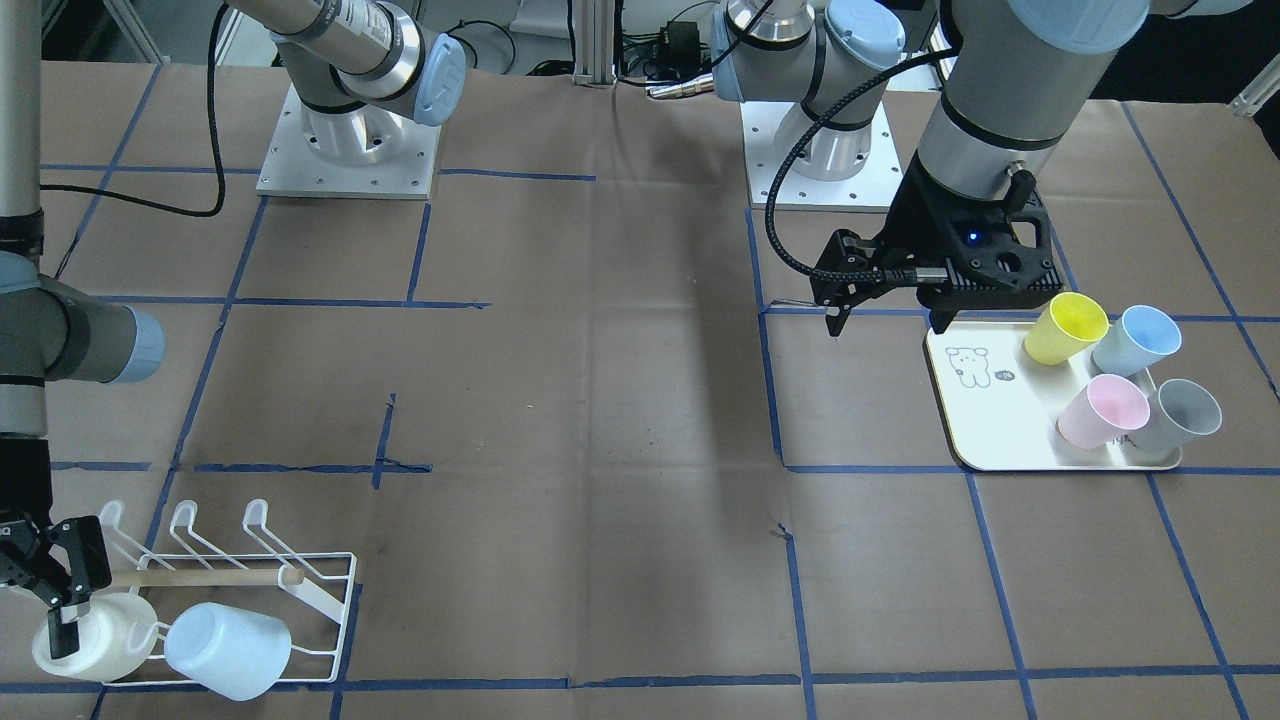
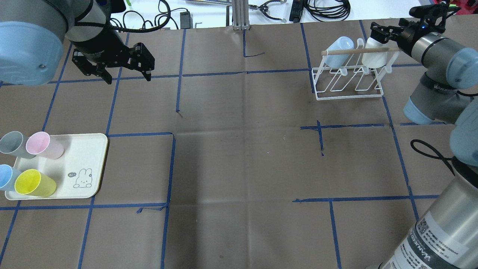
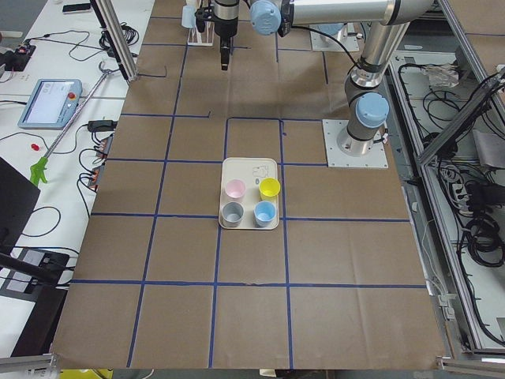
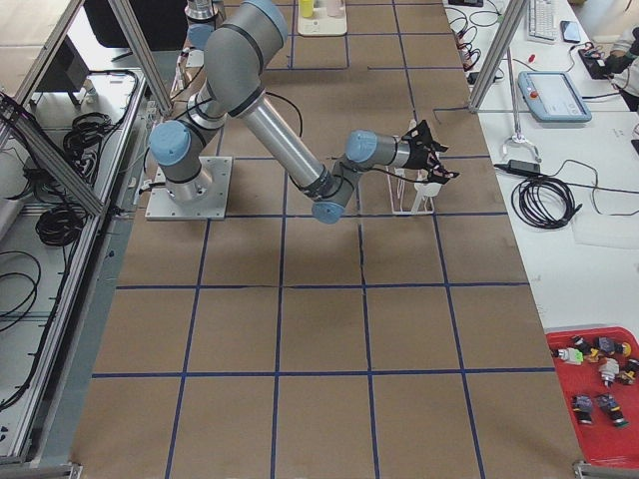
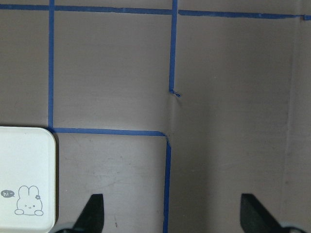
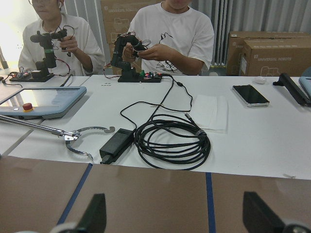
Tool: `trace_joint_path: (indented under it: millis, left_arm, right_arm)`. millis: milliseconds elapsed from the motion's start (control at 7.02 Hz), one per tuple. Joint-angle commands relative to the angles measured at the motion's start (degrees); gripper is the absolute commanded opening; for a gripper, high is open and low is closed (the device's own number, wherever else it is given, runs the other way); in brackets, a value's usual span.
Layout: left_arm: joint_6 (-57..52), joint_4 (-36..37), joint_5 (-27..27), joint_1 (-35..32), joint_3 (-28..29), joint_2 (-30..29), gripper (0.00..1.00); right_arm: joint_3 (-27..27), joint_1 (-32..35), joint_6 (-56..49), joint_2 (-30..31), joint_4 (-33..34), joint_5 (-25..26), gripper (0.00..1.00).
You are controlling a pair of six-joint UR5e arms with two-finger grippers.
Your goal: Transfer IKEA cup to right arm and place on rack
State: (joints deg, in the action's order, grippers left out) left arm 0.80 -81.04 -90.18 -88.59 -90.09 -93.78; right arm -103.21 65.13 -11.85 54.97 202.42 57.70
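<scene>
The white wire rack [image 2: 349, 89] stands at the far right, with a wooden dowel [image 2: 358, 51] across it. It carries a white cup [image 2: 375, 56] and a pale blue cup [image 2: 338, 46], both tipped on prongs. My right gripper [image 2: 384, 31] is open right at the white cup. In the front view the gripper [image 1: 60, 600] has one finger at the white cup's [image 1: 100, 650] rim. In the right wrist view its fingertips [image 6: 95, 213] are wide apart with nothing between them. My left gripper [image 2: 128, 76] is open and empty, above the table beyond the tray.
A cream tray [image 2: 86, 149] with a rabbit drawing sits at the near left. It holds a yellow cup [image 2: 33, 183], a blue cup [image 2: 7, 176], a pink cup [image 2: 44, 145] and a grey cup [image 2: 13, 144]. Operators sit beyond the far table edge [image 6: 170, 29].
</scene>
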Motion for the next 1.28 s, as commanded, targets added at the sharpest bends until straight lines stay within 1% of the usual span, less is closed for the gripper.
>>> trace_joint_path:
  millis: [0,142,285,427,569,712,854,997,1139]
  left_arm:
    - [0.0,0.0,0.0,0.0,0.0,0.0,1.0]
    - [0.0,0.0,0.0,0.0,0.1,0.0,1.0]
    - [0.0,0.0,0.0,0.0,0.1,0.0,1.0]
    - [0.0,0.0,0.0,0.0,0.1,0.0,1.0]
    - [0.0,0.0,0.0,0.0,0.1,0.0,1.0]
    - [0.0,0.0,0.0,0.0,0.1,0.0,1.0]
    - [0.0,0.0,0.0,0.0,0.1,0.0,1.0]
    - [0.0,0.0,0.0,0.0,0.0,0.0,1.0]
    - [0.0,0.0,0.0,0.0,0.1,0.0,1.0]
  right_arm:
    - [0.5,0.0,-0.1,3.0,-0.4,0.0,1.0]
    - [0.5,0.1,-0.4,6.4,-5.0,0.0,1.0]
    - [0.5,0.5,-0.9,10.6,-16.5,0.1,1.0]
    - [1.5,1.3,-0.9,14.2,-25.4,0.4,1.0]
    - [2.0,3.1,-0.8,16.2,-29.5,4.9,1.0]
    - [2.1,5.8,-0.6,17.6,-33.4,12.6,1.0]
    - [2.7,8.1,-0.1,19.8,-40.7,16.3,1.0]
    - [4.8,9.7,0.1,22.5,-53.0,17.6,1.0]
    - [7.6,11.1,0.1,24.4,-67.6,17.8,1.0]
